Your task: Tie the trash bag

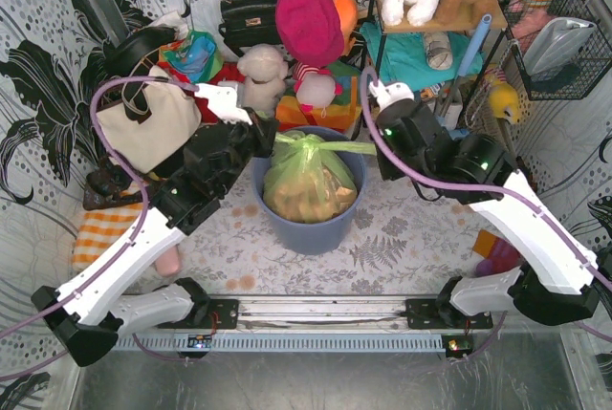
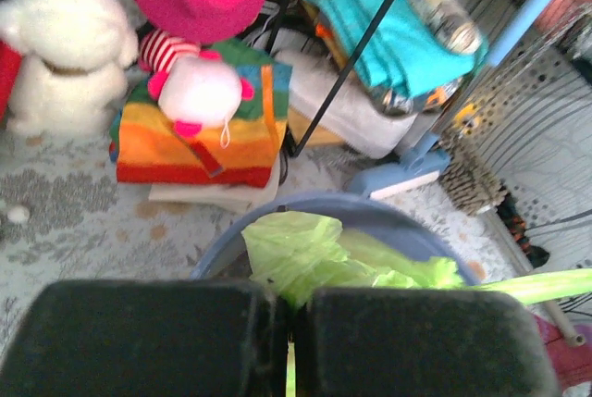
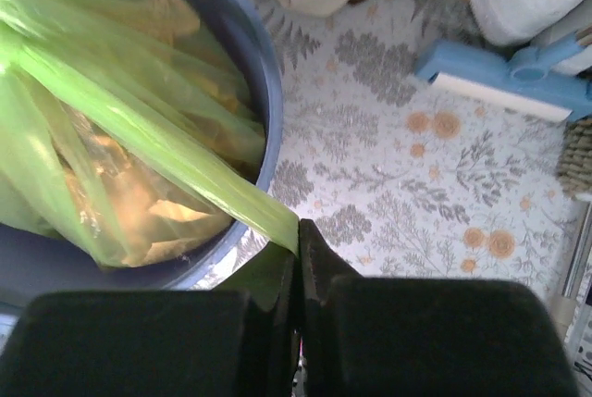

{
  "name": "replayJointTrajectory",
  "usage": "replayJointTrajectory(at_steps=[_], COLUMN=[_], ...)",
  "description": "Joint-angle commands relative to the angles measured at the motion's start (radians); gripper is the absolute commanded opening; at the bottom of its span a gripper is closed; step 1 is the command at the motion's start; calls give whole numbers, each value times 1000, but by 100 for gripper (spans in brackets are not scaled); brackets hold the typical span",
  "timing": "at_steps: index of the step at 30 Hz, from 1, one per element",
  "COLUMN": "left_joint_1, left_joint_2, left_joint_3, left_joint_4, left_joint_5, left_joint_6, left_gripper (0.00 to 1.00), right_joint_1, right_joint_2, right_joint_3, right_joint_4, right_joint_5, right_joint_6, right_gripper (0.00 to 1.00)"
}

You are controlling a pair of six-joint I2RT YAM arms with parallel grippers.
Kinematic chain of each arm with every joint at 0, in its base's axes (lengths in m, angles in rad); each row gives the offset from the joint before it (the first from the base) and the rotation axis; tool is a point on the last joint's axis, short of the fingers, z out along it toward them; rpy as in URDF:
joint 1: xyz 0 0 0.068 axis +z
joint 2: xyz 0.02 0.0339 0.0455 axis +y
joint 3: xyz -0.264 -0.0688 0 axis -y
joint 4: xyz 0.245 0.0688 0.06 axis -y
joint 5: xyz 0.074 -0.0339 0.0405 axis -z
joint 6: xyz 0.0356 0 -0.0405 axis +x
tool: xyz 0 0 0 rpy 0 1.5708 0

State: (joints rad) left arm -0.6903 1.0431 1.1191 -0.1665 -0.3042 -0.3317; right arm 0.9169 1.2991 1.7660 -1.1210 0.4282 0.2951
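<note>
Top external view: the trash bag (image 1: 308, 181) is seen standing inside a round blue-grey bin (image 1: 287, 228) at the middle of the table, between the two arms. Brownish-tan waste shows through its thin, translucent lime-green film. The left gripper (image 1: 263, 140) is held at the bag's upper left. A twisted tail (image 1: 346, 146) of the mouth is drawn out taut to the right gripper (image 1: 382, 149). The film is judged light, soft, slippery and easily torn. The load below looks bulkier, so hold is best taken on the gathered mouth, not on the belly.

Left wrist view: the black padded fingers (image 2: 148, 337) are pressed together, with a sliver of green visible in the seam between them. This is read as a pinch on the bag's edge. Crumpled, glossy folds of the bag (image 2: 314, 254) rise just beyond the fingers, within the bin's smooth rim (image 2: 370, 212). A rainbow-striped cloth (image 2: 199, 129) and a white plush toy (image 2: 65, 55) are seen behind.

Right wrist view: the fingers (image 3: 416, 341) are closed tight on the flattened end of the tail (image 3: 185, 152). The tail runs as a ribbon over the bin's rim (image 3: 268, 92) and back to the bag (image 3: 92, 138). Wrinkled film is seen clinging to lumpy tan contents. A floral-printed table cover (image 3: 416, 166) lies below, with a blue plastic tool (image 3: 499, 82) on it.
</note>
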Motion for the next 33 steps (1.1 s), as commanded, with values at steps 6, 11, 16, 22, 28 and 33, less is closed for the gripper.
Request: replayJointTrajectory(at_steps=[6, 11, 16, 22, 28, 33], left_joint_1=[10, 9, 9, 9, 9, 9], left_joint_2=[-36, -77, -113, -92, -46, -31], left_joint_3=[109, -26, -103, 4, 102, 48], left_joint_4=[104, 58, 0, 45, 73, 82], left_joint_5=[35, 10, -72, -32, 65, 110], left_joint_6=[54, 17, -14, 47, 57, 36], left_gripper=[0, 0, 0, 0, 0, 0], right_joint_1=[-5, -4, -4, -5, -5, -5], right_joint_2=[39, -66, -110, -35, 0, -61], right_joint_3=[186, -68, -179, 3, 98, 6], right_joint_4=[-129, -47, -35, -62, -88, -55], right_joint_5=[92, 55, 53, 67, 69, 47], right_joint_6=[1, 80, 135, 79, 54, 70], right_gripper=[0, 0, 0, 0, 0, 0])
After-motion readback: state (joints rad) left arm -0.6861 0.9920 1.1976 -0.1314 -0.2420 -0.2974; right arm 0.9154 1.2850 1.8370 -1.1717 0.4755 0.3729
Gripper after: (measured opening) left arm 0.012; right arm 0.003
